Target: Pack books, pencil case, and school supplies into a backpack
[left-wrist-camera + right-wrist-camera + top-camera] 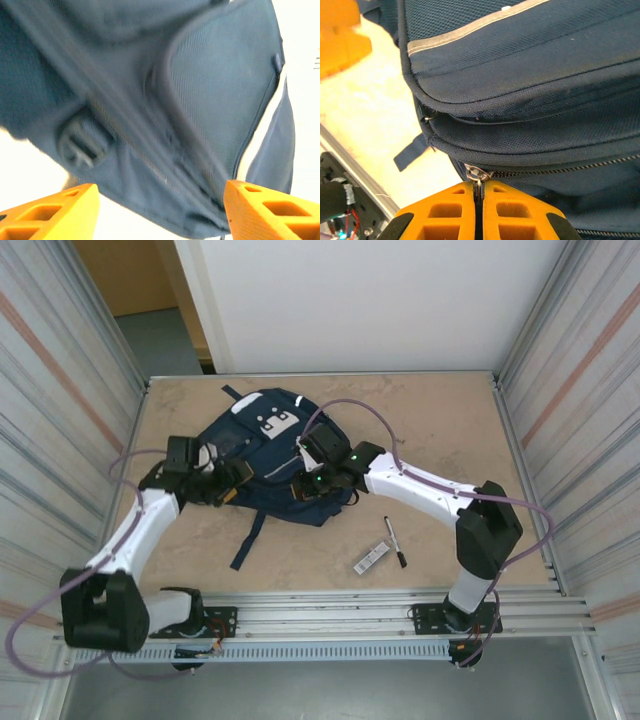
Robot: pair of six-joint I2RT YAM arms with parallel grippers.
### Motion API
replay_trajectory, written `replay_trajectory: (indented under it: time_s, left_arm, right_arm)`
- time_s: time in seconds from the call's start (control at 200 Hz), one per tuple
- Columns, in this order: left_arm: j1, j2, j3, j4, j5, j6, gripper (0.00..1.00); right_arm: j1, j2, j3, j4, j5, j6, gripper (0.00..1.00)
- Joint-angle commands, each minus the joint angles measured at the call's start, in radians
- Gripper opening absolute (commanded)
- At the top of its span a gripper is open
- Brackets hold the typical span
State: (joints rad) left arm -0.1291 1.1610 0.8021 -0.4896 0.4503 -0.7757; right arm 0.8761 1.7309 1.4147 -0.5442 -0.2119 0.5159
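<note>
Beige table (450, 440), backpack (270, 452), ribbed walls (60, 360)

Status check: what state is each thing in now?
Large navy-blue fabric backpack: lying on table, zipper closed where visible.
Right gripper: shut on metal zipper pull.
Left gripper: open, beside backpack.
Slim black pen: loose on table.
Flat white-and-black bar: loose on table.

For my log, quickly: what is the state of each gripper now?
Left gripper: open, fingers apart.
Right gripper: closed on the zipper pull of the backpack.
</note>
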Motion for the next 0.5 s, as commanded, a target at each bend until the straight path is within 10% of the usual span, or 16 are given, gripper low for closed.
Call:
replay_trajectory:
  time_s: [0.0, 0.231, 0.496]
  left_arm:
    - [-0.055, -0.071, -0.092, 0.024, -0.040, -0.161, 0.68]
    - [-0.178, -0.055, -0.124, 0.156, -0.169, -0.292, 0.61]
    - [-0.196, -0.050, -0.081, 0.123, -0.325, -0.260, 0.18]
  right_arm:
    - [0.031, 0.023, 0.040, 0.073, -0.078, 0.017, 0.00]
    - [0.083, 0.065, 0.028, 0.171, -0.209, 0.105, 0.00]
    - [0.073, 0.031, -0.045, 0.141, -0.156, 0.066, 0.00]
